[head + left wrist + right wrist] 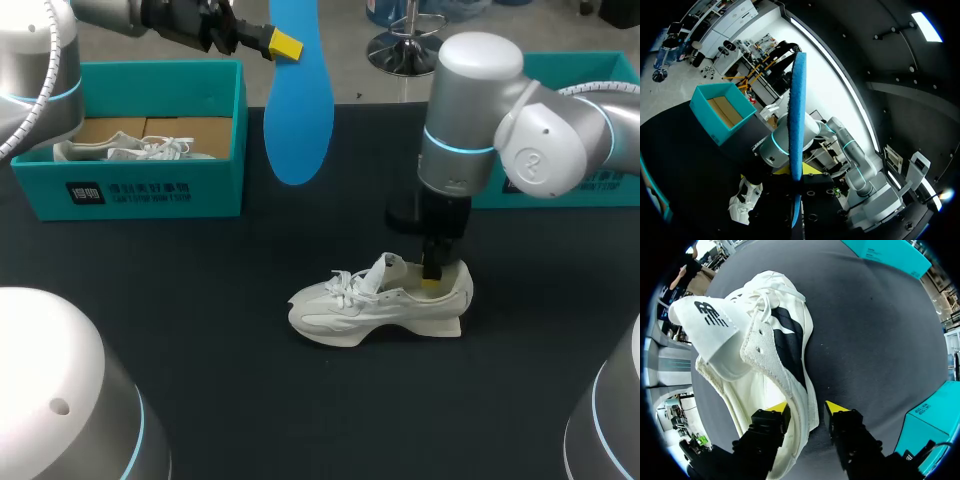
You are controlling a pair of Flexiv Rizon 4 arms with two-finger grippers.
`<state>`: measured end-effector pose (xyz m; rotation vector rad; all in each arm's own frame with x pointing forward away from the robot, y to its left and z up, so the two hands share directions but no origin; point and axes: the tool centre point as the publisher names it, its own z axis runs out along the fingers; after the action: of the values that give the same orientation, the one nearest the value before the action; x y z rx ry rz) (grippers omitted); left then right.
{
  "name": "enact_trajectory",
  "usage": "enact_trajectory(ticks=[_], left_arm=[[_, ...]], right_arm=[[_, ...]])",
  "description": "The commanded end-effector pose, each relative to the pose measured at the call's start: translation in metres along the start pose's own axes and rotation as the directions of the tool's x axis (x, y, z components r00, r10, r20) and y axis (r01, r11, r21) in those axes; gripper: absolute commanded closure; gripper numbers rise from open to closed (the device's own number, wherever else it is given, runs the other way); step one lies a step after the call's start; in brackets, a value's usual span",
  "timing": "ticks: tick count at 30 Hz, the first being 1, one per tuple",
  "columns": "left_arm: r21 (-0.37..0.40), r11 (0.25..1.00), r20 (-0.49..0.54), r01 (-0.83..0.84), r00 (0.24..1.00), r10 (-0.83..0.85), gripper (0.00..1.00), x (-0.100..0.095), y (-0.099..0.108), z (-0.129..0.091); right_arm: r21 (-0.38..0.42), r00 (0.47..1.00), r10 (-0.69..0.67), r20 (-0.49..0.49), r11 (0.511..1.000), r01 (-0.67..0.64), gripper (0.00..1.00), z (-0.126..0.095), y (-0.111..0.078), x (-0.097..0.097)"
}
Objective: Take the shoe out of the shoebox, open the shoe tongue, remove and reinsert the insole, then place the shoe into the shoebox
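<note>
1. L shoebox [140,185], teal, sits far-left on the table [200,340]. Inside we see a second white shoe [130,150] lying on brown card [110,128].
2. R shoebox [590,190], also teal, sits far-right. Our R arm [500,130] blocks most of it in head view. The L wrist view shows brown lining inside it [722,110].
3. The blue insole [298,110] is up in the air btwn the two boxes, wide end hanging down. L gripper [283,42] is clamped on its upper end.
4. The shoe [380,305] is upright mid-table, well apart from both boxes, toe twd our L. Its tongue [385,268] stands up.
5. R gripper [432,280] is straight over the heel, one finger inside the collar and one outside, w/ the collar wall btwn them.
6. In the R wrist view a sliver of table shows beside the outer finger [837,409], so we call the R gripper released, not pinching.
</note>
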<state>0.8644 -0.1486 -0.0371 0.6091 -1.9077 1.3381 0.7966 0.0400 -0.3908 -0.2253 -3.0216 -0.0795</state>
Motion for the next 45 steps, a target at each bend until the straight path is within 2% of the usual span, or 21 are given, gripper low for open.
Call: enact_trajectory(ticks=[1, 6, 10, 20, 24, 27, 45], left_arm=[[0.001, 1.0, 0.0, -0.001, 1.0, 0.001, 1.0, 0.0, 0.001, 0.0], [0.001, 1.0, 0.0, -0.001, 1.0, 0.001, 1.0, 0.0, 0.001, 0.0], [0.001, 1.0, 0.0, -0.001, 1.0, 0.001, 1.0, 0.0, 0.001, 0.0], [0.001, 1.0, 0.0, -0.001, 1.0, 0.001, 1.0, 0.0, 0.001, 0.0], [0.001, 1.0, 0.0, -0.001, 1.0, 0.001, 1.0, 0.0, 0.001, 0.0], [0.001, 1.0, 0.0, -0.001, 1.0, 0.001, 1.0, 0.0, 0.001, 0.0], [0.001, 1.0, 0.0, -0.001, 1.0, 0.001, 1.0, 0.0, 0.001, 0.0]], right_arm=[[-0.008, 1.0, 0.0, 0.0, 1.0, 0.0, 1.0, 0.002, -0.001, 0.001], [-0.016, 1.0, -0.002, -0.002, 1.0, 0.002, 1.0, -0.002, -0.003, 0.004], [-0.021, 1.0, -0.003, 0.001, 1.0, 0.003, 1.0, -0.016, -0.004, 0.006], [0.019, 0.998, -0.035, 0.061, 0.999, 0.034, 1.0, -0.1, -0.009, 0.006], [0.033, 0.995, -0.054, 0.078, 0.998, 0.052, 1.0, -0.12, -0.009, 0.005], [0.009, 0.993, -0.101, 0.065, 0.995, 0.1, 1.0, -0.122, -0.005, 0.004], [0.009, 0.993, -0.101, 0.065, 0.995, 0.1, 1.0, -0.122, -0.005, 0.004]])
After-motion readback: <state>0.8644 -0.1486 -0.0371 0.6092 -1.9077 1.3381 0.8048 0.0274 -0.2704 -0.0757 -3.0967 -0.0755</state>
